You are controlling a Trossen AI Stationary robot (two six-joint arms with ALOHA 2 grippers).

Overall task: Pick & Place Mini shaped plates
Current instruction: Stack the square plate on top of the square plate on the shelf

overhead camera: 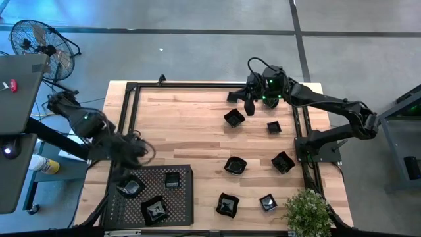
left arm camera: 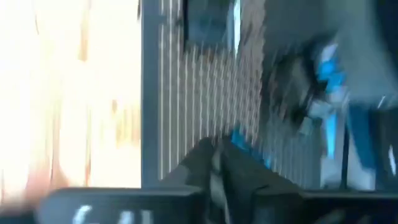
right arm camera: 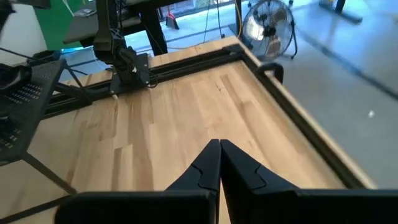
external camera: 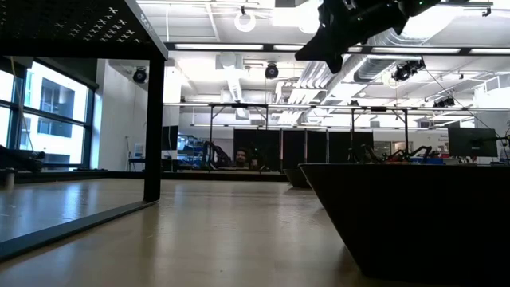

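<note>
Several mini shaped plates, small glossy black dishes, rest on their bases on the wooden table (overhead camera: 191, 131), among them one at the far side (overhead camera: 234, 118) and one at the middle (overhead camera: 235, 166). Three more (overhead camera: 130, 187) (overhead camera: 172, 179) (overhead camera: 156, 210) sit on the black perforated tray (overhead camera: 177, 201) at the near left. My left gripper (overhead camera: 140, 153) (left arm camera: 217, 163) hangs blurred above the tray's far edge, shut and holding nothing. My right gripper (overhead camera: 243, 104) (right arm camera: 219, 148) is shut and holding nothing over bare wood at the far right, beside the far plate.
A black frame rail (overhead camera: 197, 85) runs around the table's far and side edges. A potted plant (overhead camera: 306, 210) stands at the near right corner. A fan (overhead camera: 39, 43) stands on the floor at the far left. In the low view one dish (external camera: 414, 215) sits close to the camera.
</note>
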